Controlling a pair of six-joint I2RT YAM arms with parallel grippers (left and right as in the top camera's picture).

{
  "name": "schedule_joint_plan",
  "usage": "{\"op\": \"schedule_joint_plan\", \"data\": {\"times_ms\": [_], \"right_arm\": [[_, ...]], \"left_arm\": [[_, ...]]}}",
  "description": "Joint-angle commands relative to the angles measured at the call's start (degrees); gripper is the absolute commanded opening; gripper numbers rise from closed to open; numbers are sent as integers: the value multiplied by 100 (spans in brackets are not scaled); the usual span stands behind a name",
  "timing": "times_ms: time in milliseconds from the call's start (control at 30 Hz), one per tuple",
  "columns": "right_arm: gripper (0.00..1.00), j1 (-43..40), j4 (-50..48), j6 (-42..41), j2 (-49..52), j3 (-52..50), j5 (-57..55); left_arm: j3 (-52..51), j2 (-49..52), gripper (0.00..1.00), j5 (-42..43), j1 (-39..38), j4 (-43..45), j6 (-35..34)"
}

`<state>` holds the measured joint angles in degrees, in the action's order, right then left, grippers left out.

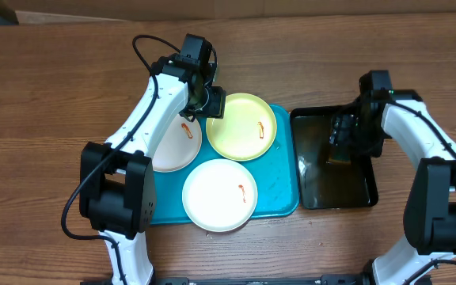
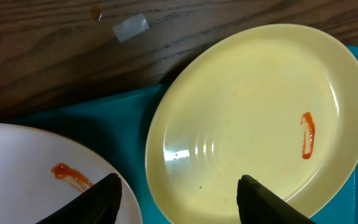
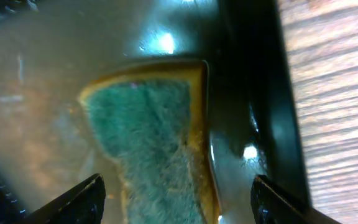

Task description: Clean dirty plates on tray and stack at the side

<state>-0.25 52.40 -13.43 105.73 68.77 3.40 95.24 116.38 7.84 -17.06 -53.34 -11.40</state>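
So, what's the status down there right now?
Left tool open above smeared yellow plate. Right tool open above sponge in tub. White plates smeared too, none stacked. Nothing blocking either tool.

Plates, 3 tot.: 2 white plates [image 1: 172, 146] [image 1: 220, 196] + 1 yellow plate [image 1: 241, 125]. Red smears [image 1: 186, 131]: 3, 1 per plate. Tray [image 1: 279, 202]: 1, blue. Black tub [image 1: 335, 186]: 1. Sponge [image 3: 154, 143]: 1, in tub. Tape bit [image 2: 131, 27]: 1, on table [image 1: 54, 95]. Arms: 2, L arm [image 1: 153, 111] & R arm [image 1: 418, 131].
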Motion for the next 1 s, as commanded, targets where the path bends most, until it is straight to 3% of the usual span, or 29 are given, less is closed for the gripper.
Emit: {"op": "schedule_joint_plan", "data": {"times_ms": [0, 533, 767, 967], "right_arm": [[76, 31, -101, -35, 26, -170, -83], [72, 188, -94, -35, 26, -170, 42], [72, 192, -83, -37, 26, -170, -76], [66, 229, -116, -173, 26, -317, -74]], "left_arm": [[-52, 90, 61, -96, -35, 66, 90], [-284, 280, 63, -378, -66, 358, -44], [-409, 428, 53, -341, -66, 579, -63], [-446, 428, 51, -341, -66, 588, -63]]}}
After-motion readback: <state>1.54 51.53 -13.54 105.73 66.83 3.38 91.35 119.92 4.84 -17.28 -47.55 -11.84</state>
